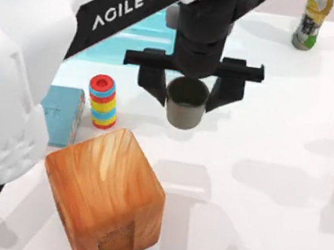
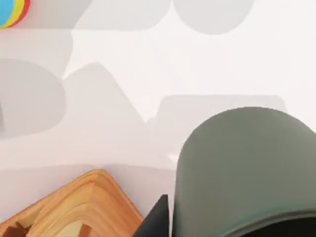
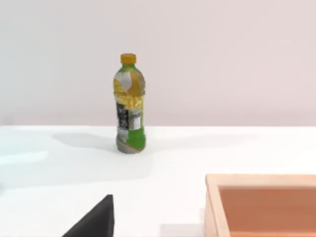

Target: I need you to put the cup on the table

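Cup (image 1: pixel 186 103) first: the small olive-grey tumbler sits upright, mouth up, pinched between the two black fingers of the left gripper (image 1: pixel 188 91), which reaches in from the top view's upper left and points straight down over the middle of the table (image 1: pixel 271 176). One finger presses each side of the cup wall, so the jaws are closed onto it and not spread. The cup's long axis runs vertical, in line with the gripper, and its base points at bare white surface directly below; from the left wrist view the cup (image 2: pixel 244 173) fills the near corner with open table beyond it. The base does not touch the table yet but hangs well above it, with no shadow close under it. My judgement is that the coming move turns on that straight-down line: lower until the base rests flat, then part the fingers. Outward from there, a stack of coloured rings (image 1: pixel 103 101) stands to the left, near but apart from the cup, a big wooden cube (image 1: pixel 105 194) lies nearer the camera, and a bottle (image 1: pixel 310 22) stands far off at the back right. The right arm is parked away from the work, its camera facing the bottle (image 3: pixel 129 104)
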